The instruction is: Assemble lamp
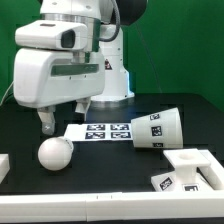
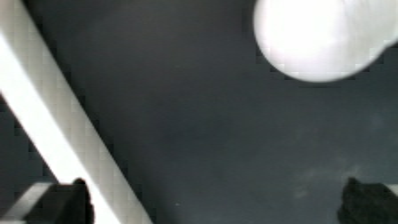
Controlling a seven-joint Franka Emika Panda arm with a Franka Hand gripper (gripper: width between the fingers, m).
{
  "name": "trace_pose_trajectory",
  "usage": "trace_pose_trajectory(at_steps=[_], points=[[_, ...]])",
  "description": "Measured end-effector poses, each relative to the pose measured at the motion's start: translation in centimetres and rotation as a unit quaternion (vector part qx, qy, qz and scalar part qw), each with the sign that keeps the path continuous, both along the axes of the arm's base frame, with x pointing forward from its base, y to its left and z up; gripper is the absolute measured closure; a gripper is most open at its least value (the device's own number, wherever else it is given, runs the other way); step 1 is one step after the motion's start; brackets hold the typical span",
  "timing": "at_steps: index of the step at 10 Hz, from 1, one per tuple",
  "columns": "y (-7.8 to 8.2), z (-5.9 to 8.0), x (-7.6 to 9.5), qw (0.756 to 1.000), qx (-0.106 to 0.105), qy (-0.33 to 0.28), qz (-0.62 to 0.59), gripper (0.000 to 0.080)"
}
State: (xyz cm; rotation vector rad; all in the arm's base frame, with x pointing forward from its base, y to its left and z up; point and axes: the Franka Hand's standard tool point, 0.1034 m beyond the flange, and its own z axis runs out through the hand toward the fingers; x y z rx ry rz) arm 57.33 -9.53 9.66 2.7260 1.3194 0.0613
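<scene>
The round white bulb (image 1: 53, 154) lies on the black table at the exterior view's left front. My gripper (image 1: 64, 120) hangs open and empty just above and behind it. In the wrist view the bulb (image 2: 320, 40) is a white blob well away from my gripper (image 2: 210, 205), whose two dark fingertips (image 2: 54, 205) stand wide apart with black table and part of a white band between them. The tapered shade (image 1: 158, 128) lies on its side at the right, tags showing. The angular base (image 1: 190, 172) sits at the front right corner.
The marker board (image 1: 100, 131) lies flat between the bulb and the shade. A plain white band (image 2: 63, 130) runs diagonally through the wrist view beside one fingertip. A white block (image 1: 3, 165) sits at the exterior view's left edge. The robot pedestal (image 1: 112, 80) stands behind.
</scene>
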Motion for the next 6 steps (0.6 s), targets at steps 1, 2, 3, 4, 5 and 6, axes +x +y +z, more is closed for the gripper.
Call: trace_pose_trajectory(at_steps=[1,2,3,4,5,6], points=[[0.18,-0.16,-0.14,0.995,0.018,-0.004,-0.102,0.0101],[0.39,-0.49,-0.64,0.979,0.036,0.005,-0.199,0.0101],[0.48,-0.73,-1.06,0.958,0.052,0.029,-0.279,0.0101],[0.16,-0.67,-0.56,0.952,0.057,0.027,-0.298,0.0101],[0.43,-0.74,-0.59,0.948,0.058,0.027,-0.313,0.0101],[0.72,-0.79,-0.58,0.934,0.063,0.026,-0.35,0.0101]])
